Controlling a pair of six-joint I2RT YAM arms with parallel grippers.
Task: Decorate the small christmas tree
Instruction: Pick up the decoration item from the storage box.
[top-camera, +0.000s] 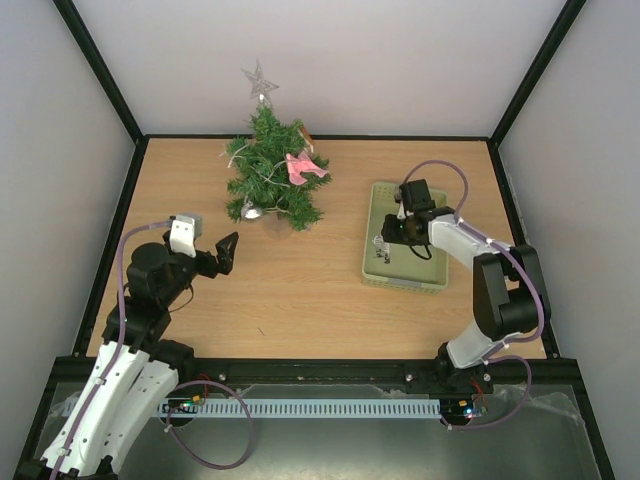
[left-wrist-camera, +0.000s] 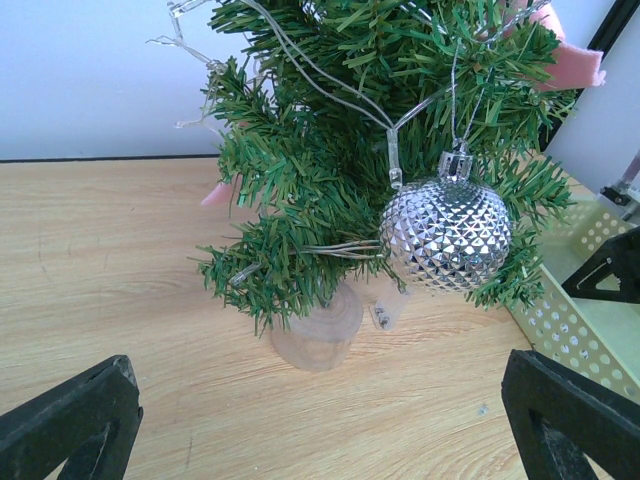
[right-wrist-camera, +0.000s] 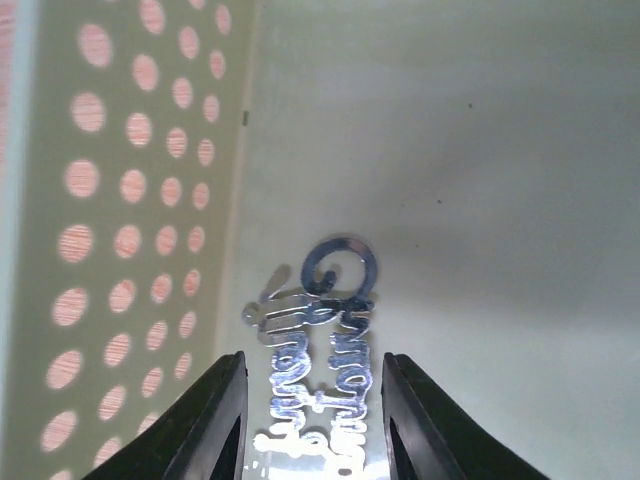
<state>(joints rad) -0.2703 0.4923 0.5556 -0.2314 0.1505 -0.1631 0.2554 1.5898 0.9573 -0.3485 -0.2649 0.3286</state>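
Top external view, near edge to far.

1. Left gripper (top-camera: 222, 252): above the tabletop (top-camera: 320, 300) close to its left edge, aimed at the tree. Fingers spread wide, empty. In the left wrist view the two black fingertips (left-wrist-camera: 70, 420) sit at the lower corners of the frame, bare wood between them.

2. Pale green basket (top-camera: 405, 283): rectangular with perforated walls, on the right side of the tabletop, its long side running along the right edge.

3. Right gripper (top-camera: 392, 236): lowered into the basket near its left wall. In the right wrist view the fingers stand narrow, just beside either side of item 4. Whether they press on it cannot be told.

4. Silver script ornament (right-wrist-camera: 315, 380): shiny lettering with a ring at one end, lying flat on the basket floor beside the perforated wall (right-wrist-camera: 120, 200).

5. Small christmas tree (top-camera: 270, 172): upright near the far edge of the tabletop, left of centre, well apart from the basket. Dark green needle branches on a clear plastic base (left-wrist-camera: 318, 335).

6. On the tree:
   - silver faceted ball (left-wrist-camera: 447, 232), hanging low on the near side;
   - clear light string (left-wrist-camera: 330, 80), draped through the branches;
   - pink ornament (top-camera: 303, 168), on the right side;
   - silver star (top-camera: 260, 80), on top.
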